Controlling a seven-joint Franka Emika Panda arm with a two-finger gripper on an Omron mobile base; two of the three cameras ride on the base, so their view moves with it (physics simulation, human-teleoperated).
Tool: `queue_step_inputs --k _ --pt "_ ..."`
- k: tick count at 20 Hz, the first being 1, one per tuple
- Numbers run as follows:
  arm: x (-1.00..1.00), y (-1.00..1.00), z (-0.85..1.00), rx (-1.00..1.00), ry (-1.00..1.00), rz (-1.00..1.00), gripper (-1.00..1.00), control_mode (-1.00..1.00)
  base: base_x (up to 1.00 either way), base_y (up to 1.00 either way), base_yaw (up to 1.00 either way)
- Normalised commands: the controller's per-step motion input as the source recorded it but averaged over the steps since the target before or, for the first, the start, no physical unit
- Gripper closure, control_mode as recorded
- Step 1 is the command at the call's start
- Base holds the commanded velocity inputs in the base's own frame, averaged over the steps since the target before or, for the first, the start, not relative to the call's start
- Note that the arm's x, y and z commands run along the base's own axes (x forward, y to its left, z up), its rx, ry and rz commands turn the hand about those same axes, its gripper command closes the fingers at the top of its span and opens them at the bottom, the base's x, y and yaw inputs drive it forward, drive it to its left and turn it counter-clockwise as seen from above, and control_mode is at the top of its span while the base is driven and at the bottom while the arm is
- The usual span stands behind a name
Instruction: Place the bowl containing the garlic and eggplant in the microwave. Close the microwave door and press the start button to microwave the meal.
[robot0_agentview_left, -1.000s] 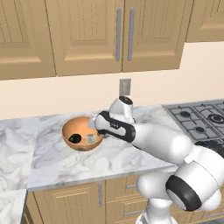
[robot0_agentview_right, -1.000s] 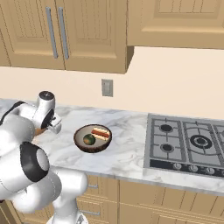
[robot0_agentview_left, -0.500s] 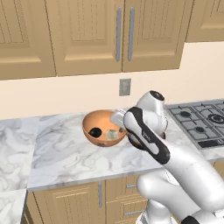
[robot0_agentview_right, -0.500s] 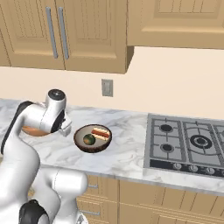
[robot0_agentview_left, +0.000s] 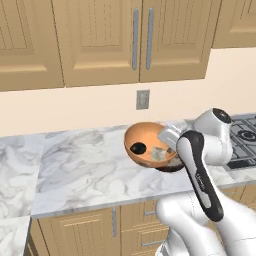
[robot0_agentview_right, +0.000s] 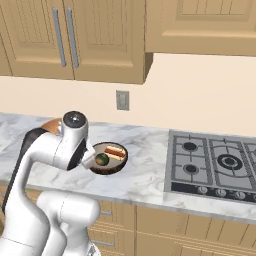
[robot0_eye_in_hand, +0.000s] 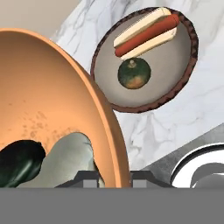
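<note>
The bowl (robot0_agentview_left: 150, 147) was held above the counter (robot0_agentview_left: 80, 170), lifted clear of the marble and carried near the dark bowl (robot0_agentview_right: 108, 158). In the hand view its orange wall (robot0_eye_in_hand: 57, 109) ran down between the two finger tips, one tip inside the rim and one outside, so the gripper (robot0_eye_in_hand: 114, 177) was judged to be pinching the rim at one side. The eggplant (robot0_agentview_left: 137, 148) and the garlic (robot0_agentview_left: 159, 154) lay loose at the bottom.

The bowl was judged stiff, smooth and fairly light, but slippery at the rim. With the hold at one edge only, it could pivot or sag, and the two loose pieces could roll if it were tipped. The rim was the only place that could be taken; a level carry was judged necessary.

The microwave was not to be found in these views, so its door and start button could not be placed. The finger tips were cut off by the bottom of the hand view, and the arm hid the grip in the right base view. In the right base view only a sliver of the bowl was seen behind the arm. The dark bowl held a hot dog (robot0_eye_in_hand: 146, 33) and a green piece (robot0_eye_in_hand: 134, 73).
</note>
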Motion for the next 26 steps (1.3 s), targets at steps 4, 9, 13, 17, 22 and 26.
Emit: queue_step_inputs --k 4,9,13,17,22,26 --pt "-0.45 -0.18 0.62 0.00 -0.03 -0.08 1.00 -1.00 0.00 0.00 0.00" --pt "-0.44 -0.56 0.52 0.01 0.00 -0.07 1.00 -1.00 0.00 0.00 0.00" --pt "-0.60 -0.43 0.24 0.00 0.00 -0.07 1.00 -1.00 0.00 0.00 0.00" --pt "-0.74 -0.17 0.39 0.00 -0.07 -0.01 1.00 -1.00 0.00 0.00 0.00" --pt "-0.35 -0.03 0.31 0.00 -0.09 0.00 1.00 -1.00 0.00 0.00 0.00" --pt "0.00 0.00 0.01 0.00 -0.01 0.00 1.00 1.00 0.00 0.00 0.00"
